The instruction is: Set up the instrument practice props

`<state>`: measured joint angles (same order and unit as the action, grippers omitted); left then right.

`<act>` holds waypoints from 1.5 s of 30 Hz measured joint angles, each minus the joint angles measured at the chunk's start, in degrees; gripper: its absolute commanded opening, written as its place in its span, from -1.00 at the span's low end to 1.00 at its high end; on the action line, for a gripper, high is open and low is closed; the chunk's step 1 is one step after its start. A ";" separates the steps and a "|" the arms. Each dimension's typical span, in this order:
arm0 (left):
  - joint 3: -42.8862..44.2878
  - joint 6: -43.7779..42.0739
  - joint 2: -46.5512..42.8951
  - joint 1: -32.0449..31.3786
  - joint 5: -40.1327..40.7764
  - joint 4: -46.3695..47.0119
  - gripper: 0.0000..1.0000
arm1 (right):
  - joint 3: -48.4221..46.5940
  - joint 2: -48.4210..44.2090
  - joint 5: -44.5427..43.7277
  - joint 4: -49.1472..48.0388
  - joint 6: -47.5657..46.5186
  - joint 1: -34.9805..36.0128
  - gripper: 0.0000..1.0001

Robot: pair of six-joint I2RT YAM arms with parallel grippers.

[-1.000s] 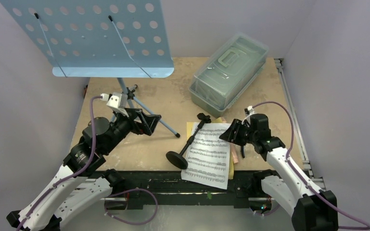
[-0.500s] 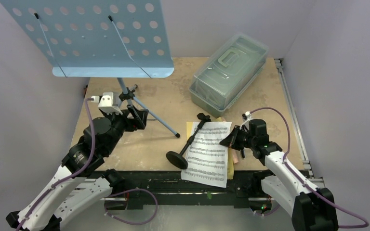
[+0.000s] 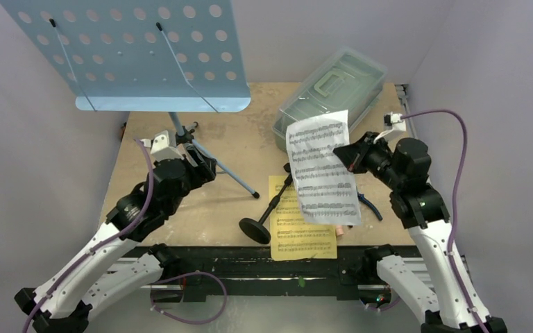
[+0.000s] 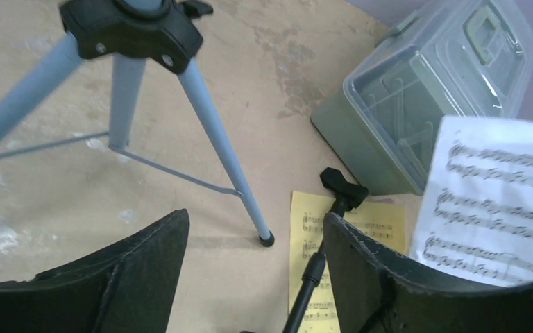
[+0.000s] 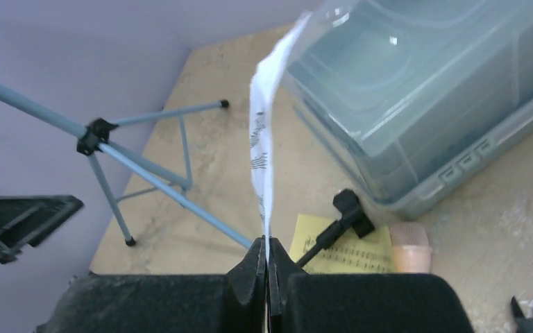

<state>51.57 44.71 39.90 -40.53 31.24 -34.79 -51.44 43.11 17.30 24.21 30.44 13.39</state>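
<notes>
My right gripper point(image 3: 350, 154) is shut on the white music sheet point(image 3: 323, 166) and holds it in the air over the table; in the right wrist view the sheet point(image 5: 264, 152) stands edge-on between the shut fingers. The yellow sheet point(image 3: 298, 232) lies flat near the front edge. The black mic stand point(image 3: 271, 205) lies on its side across it. The peach-pink microphone point(image 5: 411, 246) lies beside the yellow sheet. The light blue music stand point(image 3: 132, 48) stands at the back left. My left gripper point(image 3: 205, 166) is open and empty by its tripod legs point(image 4: 215, 146).
A clear lidded plastic box point(image 3: 330, 104) stands at the back right. Blue-handled pliers point(image 3: 369, 205) lie on the table under my right arm. Purple walls close in left, right and back.
My right gripper has lifted the white sheet off the table and carried it up and back, uncovering the yellow sheet. My left arm has shifted slightly near the tripod.
</notes>
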 measured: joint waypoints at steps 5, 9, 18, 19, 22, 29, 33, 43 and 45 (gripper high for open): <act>-5.79 8.24 2.82 0.00 -4.37 4.42 -0.05 | -7.43 0.33 -2.08 2.23 -2.60 0.00 -1.00; -10.88 10.73 5.99 0.00 -5.99 9.11 -0.05 | -8.81 0.39 -3.23 4.11 -3.48 0.00 -1.00; -14.10 9.44 18.03 0.00 -3.50 22.47 -0.11 | -9.75 -1.51 -5.09 5.90 -4.79 0.04 -1.00; -14.12 9.22 19.43 0.00 -3.28 24.24 -0.13 | -9.84 -1.81 -5.40 6.01 -4.98 0.04 -1.00; -14.12 8.68 22.56 0.00 -2.16 28.26 -0.19 | -10.54 -2.10 -5.84 6.58 -5.25 0.04 -1.00; -13.94 8.44 29.38 0.00 -0.37 38.86 -0.21 | -11.82 -2.95 -5.86 7.85 -6.25 0.04 -1.00; -12.15 7.65 33.68 0.00 0.37 42.86 -0.16 | -12.11 -2.99 -5.81 8.76 -6.60 0.04 -1.00; -11.15 6.27 34.03 0.39 -7.61 46.03 0.66 | -12.39 0.42 3.50 8.57 -7.76 0.04 -1.00; -11.89 5.53 30.67 0.42 -12.22 46.01 0.67 | -11.85 2.08 8.24 6.80 -6.49 0.04 -1.00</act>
<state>39.68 50.24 70.57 -40.12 19.03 11.22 -63.29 45.19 25.54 31.00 23.94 13.43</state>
